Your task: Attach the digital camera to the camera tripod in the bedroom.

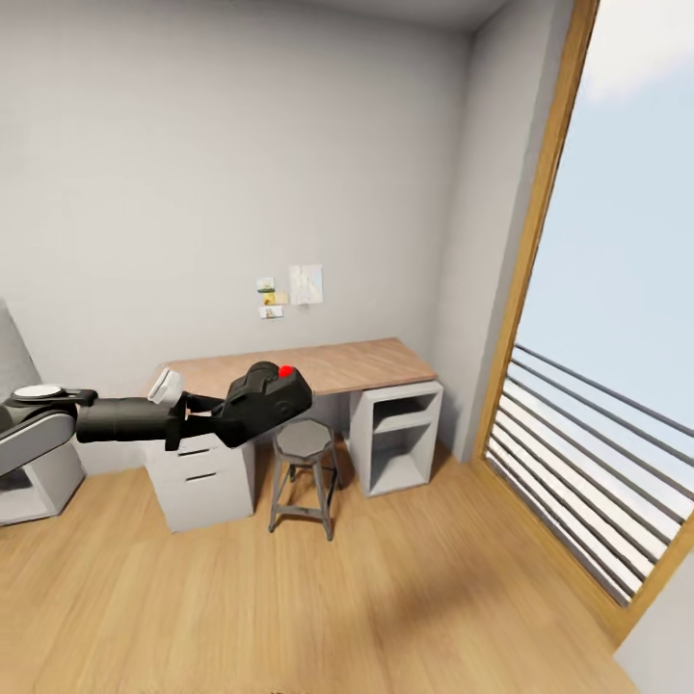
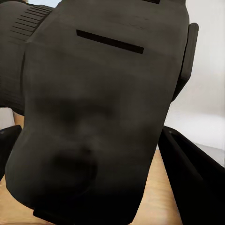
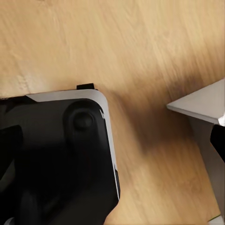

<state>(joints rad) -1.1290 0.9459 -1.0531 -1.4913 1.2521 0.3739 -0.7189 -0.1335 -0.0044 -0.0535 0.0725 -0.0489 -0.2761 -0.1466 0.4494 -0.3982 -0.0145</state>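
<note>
Reaching out from the left of the head view, the left arm carries the digital camera in the left gripper, held in the air over the wood floor in front of the desk; nothing supports it but the grip. The camera looks to be a hard, rigid block with real weight for its size, smooth-skinned and likely a little slippery, and its lens barrel and red button are probably the parts least fit to bear a squeeze. Judging by its shape, the flat sides of the body are the place to hold it, and that seems to be where the fingers sit. In the left wrist view the camera body stands right against the lens, with a dark finger pressed along one flank and another dark edge at the opposite flank, so the jaws are spread wide around the body, which juts forward past the fingertips with its button uppermost. Beyond it stand a drawer unit, a stool just beside that, and an open shelf unit under the right end of the desk. The tripod is not among them, so the bottom face meant for its head has yet to find its mate. Whether the right gripper is wide or narrow I cannot tell; its wrist view gives floor, a black rounded housing and a pale grey corner.
</note>
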